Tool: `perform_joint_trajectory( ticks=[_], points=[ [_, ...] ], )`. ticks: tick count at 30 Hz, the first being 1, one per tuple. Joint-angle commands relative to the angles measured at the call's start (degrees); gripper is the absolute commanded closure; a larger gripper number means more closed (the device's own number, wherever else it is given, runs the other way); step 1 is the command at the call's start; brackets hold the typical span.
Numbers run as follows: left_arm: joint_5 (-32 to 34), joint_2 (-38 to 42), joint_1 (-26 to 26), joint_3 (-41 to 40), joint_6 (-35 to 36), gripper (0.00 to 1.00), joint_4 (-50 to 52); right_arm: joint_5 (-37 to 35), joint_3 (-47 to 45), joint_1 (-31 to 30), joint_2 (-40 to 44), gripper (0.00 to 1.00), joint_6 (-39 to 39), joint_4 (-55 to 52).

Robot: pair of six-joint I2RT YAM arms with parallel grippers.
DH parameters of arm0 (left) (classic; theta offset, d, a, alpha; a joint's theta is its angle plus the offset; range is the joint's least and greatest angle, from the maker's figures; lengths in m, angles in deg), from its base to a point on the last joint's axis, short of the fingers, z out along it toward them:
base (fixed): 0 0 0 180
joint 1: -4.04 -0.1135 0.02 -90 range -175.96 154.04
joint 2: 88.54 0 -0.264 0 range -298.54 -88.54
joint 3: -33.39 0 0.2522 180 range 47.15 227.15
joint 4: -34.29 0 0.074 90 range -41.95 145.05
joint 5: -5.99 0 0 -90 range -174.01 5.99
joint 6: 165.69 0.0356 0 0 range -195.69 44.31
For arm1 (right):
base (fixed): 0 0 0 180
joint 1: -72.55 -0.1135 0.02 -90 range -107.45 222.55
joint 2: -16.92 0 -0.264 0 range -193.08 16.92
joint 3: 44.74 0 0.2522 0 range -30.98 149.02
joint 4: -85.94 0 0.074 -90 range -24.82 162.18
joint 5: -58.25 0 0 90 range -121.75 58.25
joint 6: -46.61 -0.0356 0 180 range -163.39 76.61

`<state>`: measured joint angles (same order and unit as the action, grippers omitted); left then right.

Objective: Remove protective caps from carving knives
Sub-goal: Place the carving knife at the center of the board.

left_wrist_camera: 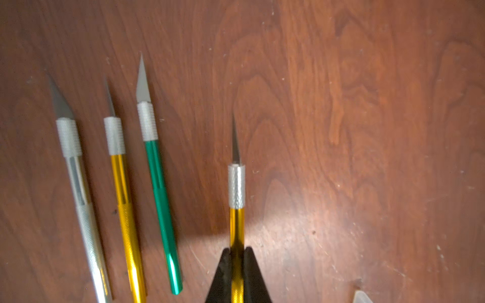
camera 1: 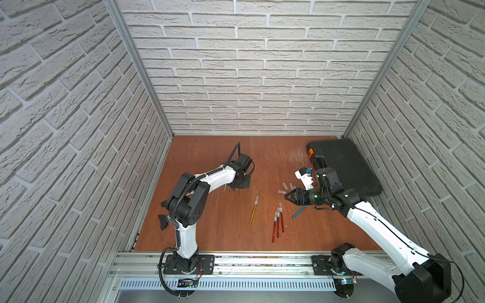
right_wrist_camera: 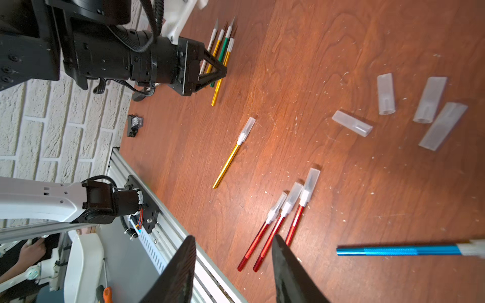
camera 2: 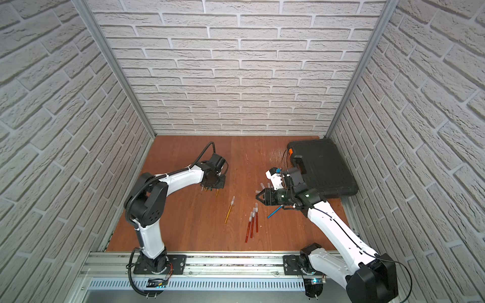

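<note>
**Left claw grips a stripped blade as capped knives wait.** A gold knife [left_wrist_camera: 236,189], its blade bare, sits clamped by the handle in the left claw [left_wrist_camera: 237,249], close to the table [camera 1: 204,230]. Just beside it, on the stretch farthest from the black case [camera 1: 349,168], three more bare knives [left_wrist_camera: 157,181], silver, gold and green, lie in a row with their points all one way. The held knife runs nearly parallel to them with its blade facing the same way. Laying it down as a fourth therefore looks like a matter of lowering and letting go.

The right claw [right_wrist_camera: 234,237] stands spread and empty off the case's near corner. Four loose caps [right_wrist_camera: 385,94] lie scattered on the wood just beside it.

Three red knives [right_wrist_camera: 278,225] are still capped. They lie side by side farther out from the case, cap ends toward the right claw, which is the nearer arm. A capped gold knife [right_wrist_camera: 231,157] lies beyond them, roughly between the two arms.

A blue knife [right_wrist_camera: 399,250] lies closest to the case, partly under the right arm. Its tip is cut off and blurred, but it looks capped.
</note>
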<state>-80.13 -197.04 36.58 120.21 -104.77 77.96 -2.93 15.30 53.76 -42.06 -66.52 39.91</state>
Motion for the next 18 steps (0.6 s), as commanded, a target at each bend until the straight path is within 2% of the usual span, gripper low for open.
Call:
perform_joint_trajectory(
  ticks=[1,18],
  points=[
    [1.4,-1.31,-0.86,2.12,1.13,1.0,1.62,-3.42,-0.48,0.25,2.55,0.51,0.35,0.78],
    [2.44,-7.51,-3.12,8.08,1.92,1.0,3.88,-6.23,-1.11,0.28,6.14,0.48,0.72,-0.34]
  ],
)
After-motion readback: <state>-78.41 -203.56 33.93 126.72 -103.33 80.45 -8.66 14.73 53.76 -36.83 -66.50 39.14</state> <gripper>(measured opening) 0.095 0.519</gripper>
